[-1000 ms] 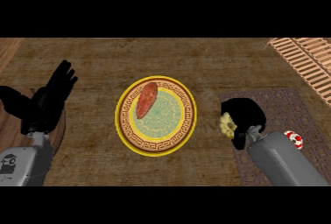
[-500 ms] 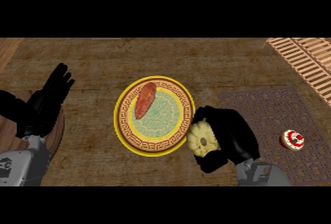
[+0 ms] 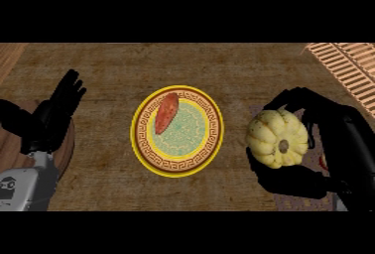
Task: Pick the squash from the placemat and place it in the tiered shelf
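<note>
One squash point(image 3: 278, 139), pale yellow and ribbed like a small flattened pumpkin, shows at the right of the frame, held up off the counter point(image 3: 110, 64) with its dark stem scar turned toward the camera. The right hand point(image 3: 322, 149) is curled round it: black fingers arch over its top and down its right side, and the thumb wraps under its lower edge, so the squash sits in the cup of the palm. Beneath and behind that hand a strip of the grey placemat point(image 3: 293, 202) shows at the lower right, mostly covered by the hand. A small sliver of something red point(image 3: 323, 161) peeks out just right of the squash, too hidden to name.

Left of the squash, near the middle of the frame, lies a round plate point(image 3: 176, 130) with a yellow rim, a brown patterned band and a pale green centre. A reddish, elongated piece of food point(image 3: 167, 110) lies on the plate's upper left part.

At the upper right corner the slatted wooden tiered shelf point(image 3: 348, 64) enters the frame, well apart from the squash.

At the left edge the left hand point(image 3: 51, 116) rests open, fingers straight and pointing up, above its grey forearm.
</note>
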You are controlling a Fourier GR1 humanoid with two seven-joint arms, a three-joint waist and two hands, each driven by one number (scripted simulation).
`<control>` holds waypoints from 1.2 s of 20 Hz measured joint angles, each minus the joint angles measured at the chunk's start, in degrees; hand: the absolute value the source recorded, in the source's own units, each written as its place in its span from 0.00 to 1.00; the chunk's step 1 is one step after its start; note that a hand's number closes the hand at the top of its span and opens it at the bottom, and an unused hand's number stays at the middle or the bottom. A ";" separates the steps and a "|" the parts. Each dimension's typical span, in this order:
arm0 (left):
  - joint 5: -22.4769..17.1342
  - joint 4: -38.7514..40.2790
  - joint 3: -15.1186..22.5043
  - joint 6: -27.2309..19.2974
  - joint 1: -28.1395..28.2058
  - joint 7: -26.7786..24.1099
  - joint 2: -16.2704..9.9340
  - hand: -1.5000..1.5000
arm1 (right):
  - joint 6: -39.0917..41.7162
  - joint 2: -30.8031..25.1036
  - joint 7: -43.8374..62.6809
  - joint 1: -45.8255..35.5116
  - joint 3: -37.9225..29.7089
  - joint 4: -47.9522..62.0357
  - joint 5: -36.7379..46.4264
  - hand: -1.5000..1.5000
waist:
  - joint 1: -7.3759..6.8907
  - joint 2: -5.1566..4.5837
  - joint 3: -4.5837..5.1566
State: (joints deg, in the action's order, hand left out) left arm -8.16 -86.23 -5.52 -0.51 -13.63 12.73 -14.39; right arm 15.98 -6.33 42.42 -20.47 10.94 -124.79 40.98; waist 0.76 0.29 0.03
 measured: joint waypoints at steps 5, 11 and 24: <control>0.50 0.54 0.41 -0.37 -1.10 0.42 0.77 0.50 | 5.76 -3.74 6.71 -7.67 -10.64 -3.71 -4.94 1.00 | -0.25 -0.11 0.01; 0.65 -0.48 0.32 -0.21 -0.47 0.46 1.01 0.50 | 10.01 -12.27 7.45 -14.25 -23.81 0.80 -11.37 1.00 | -0.53 -0.15 -0.01; 1.79 -0.33 0.44 0.01 -0.19 -0.30 1.98 0.50 | 8.52 -25.97 -4.39 -15.28 -41.84 21.26 -16.64 1.00 | -0.81 -0.32 -0.05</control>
State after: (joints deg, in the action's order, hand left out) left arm -6.36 -86.56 -5.08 -0.50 -13.82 12.42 -12.41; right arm 24.49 -32.31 38.02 -35.74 -30.90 -103.53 24.34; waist -0.05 -0.03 -0.01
